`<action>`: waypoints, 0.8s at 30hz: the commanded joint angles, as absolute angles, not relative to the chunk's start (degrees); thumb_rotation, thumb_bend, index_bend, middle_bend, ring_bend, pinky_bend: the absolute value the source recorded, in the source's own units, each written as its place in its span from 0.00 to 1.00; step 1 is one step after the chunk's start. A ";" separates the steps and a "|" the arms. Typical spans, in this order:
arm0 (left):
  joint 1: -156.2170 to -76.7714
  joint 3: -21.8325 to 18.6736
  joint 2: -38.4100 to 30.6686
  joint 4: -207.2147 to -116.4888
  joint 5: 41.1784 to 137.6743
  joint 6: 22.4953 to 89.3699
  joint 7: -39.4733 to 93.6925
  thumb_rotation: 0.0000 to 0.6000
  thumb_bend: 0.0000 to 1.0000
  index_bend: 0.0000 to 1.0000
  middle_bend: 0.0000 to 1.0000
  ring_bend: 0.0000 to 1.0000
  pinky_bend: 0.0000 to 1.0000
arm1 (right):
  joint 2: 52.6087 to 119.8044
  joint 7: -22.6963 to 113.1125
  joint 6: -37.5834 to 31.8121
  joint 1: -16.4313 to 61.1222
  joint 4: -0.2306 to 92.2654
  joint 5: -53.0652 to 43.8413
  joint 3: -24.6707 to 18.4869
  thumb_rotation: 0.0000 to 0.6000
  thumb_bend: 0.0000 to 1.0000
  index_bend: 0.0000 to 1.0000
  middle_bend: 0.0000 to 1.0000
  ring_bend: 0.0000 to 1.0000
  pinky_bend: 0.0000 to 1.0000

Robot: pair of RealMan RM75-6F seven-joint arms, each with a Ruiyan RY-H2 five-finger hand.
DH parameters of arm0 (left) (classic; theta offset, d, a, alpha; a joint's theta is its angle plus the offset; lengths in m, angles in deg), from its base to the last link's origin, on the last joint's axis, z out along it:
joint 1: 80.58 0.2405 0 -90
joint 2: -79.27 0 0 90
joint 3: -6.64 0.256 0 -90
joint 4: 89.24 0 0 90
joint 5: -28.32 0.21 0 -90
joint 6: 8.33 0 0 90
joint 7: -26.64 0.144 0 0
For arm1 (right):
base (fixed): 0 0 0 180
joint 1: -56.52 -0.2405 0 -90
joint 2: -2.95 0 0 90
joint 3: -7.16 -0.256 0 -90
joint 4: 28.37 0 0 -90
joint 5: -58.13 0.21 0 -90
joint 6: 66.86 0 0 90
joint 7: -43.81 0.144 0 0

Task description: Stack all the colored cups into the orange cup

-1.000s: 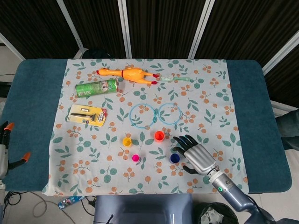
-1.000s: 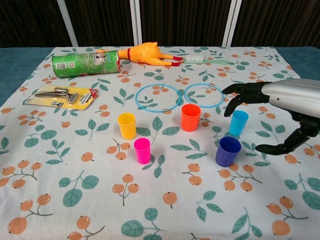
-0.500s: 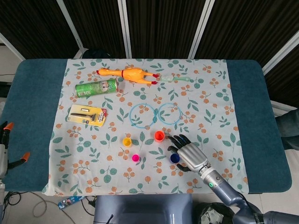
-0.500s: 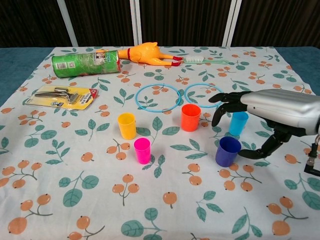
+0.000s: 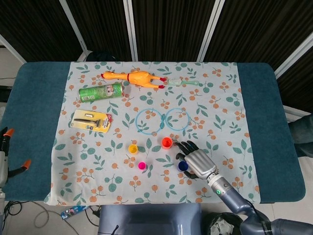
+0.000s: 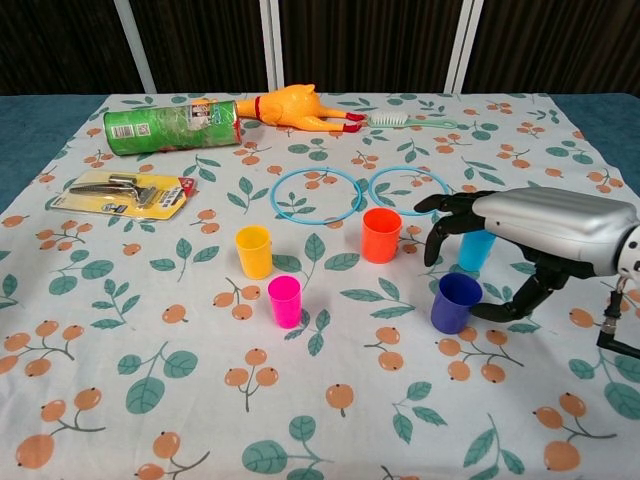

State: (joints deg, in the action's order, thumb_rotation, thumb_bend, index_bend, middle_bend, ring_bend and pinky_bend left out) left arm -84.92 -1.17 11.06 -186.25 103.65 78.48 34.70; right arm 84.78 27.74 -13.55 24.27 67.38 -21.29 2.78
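I am hovering my right hand (image 6: 540, 232) over the blue cup (image 6: 476, 246), fingers apart and curving round it, gripping nothing yet. The orange cup (image 6: 381, 235) is standing upright just to its left, toward the table's middle; purple cup (image 6: 456, 302) nearer the front edge.

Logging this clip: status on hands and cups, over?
Right hand open, fingers arched over light blue cup, no grip. Left hand idle at far left. Orange cup empty, upright. Purple cup close beside thumb.
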 commanded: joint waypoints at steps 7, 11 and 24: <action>-84.96 -1.23 11.11 -186.14 103.47 78.34 34.66 1.00 0.16 0.08 0.00 0.00 0.00 | 85.59 28.18 -12.98 24.03 66.24 -21.02 3.24 1.00 0.37 0.37 0.00 0.00 0.07; -84.92 -1.28 11.15 -186.17 103.42 78.44 34.59 1.00 0.16 0.08 0.00 0.00 0.00 | 85.82 28.59 -12.96 23.94 65.88 -20.69 3.41 1.00 0.37 0.37 0.00 0.00 0.07; -85.01 -1.20 11.06 -186.25 103.31 78.27 35.01 1.00 0.16 0.09 0.00 0.00 0.00 | 85.54 29.21 -12.81 23.71 65.15 -20.08 3.93 1.00 0.37 0.44 0.00 0.00 0.07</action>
